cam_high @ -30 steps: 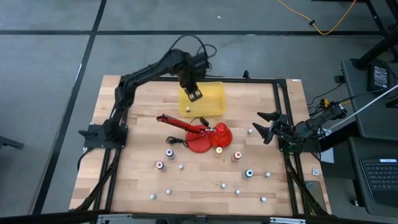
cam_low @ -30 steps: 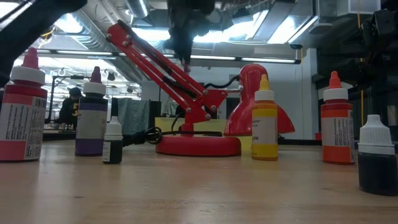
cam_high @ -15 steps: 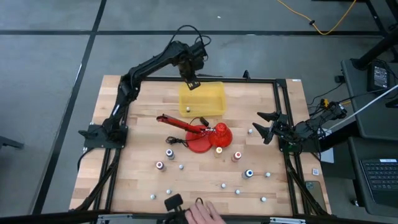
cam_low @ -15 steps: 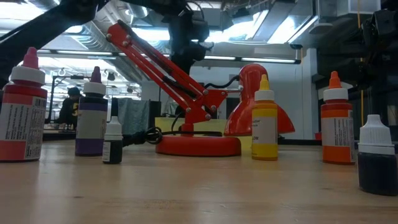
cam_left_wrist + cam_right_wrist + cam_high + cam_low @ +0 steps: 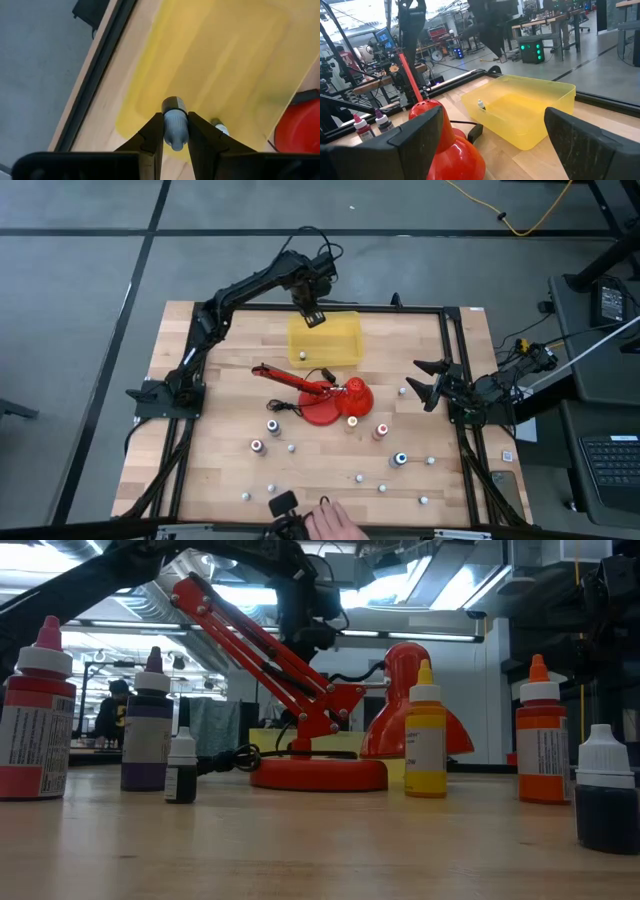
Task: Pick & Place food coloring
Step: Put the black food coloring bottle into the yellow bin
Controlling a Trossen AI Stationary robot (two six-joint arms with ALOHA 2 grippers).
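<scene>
Overhead, we see the left gripper (image 5: 314, 318) above the far edge of the yellow bin (image 5: 345, 326). Its fingers (image 5: 152, 135) are clamped on a small pale-capped bottle (image 5: 174, 124), a grip only the left wrist view shows. That view also picks out a second bottle (image 5: 219, 128) lying in the bin. We note the right gripper (image 5: 428, 383) parked at the table's right side, jaws wide apart, holding nothing. Low view shows six bottles upright around the red lamp (image 5: 318, 772): red (image 5: 34, 725), purple (image 5: 148, 728), a small black one, yellow (image 5: 426, 745), orange (image 5: 542, 743), and a dark white-capped one. A person's hand (image 5: 332, 523) appears at the near edge, overhead only.
</scene>
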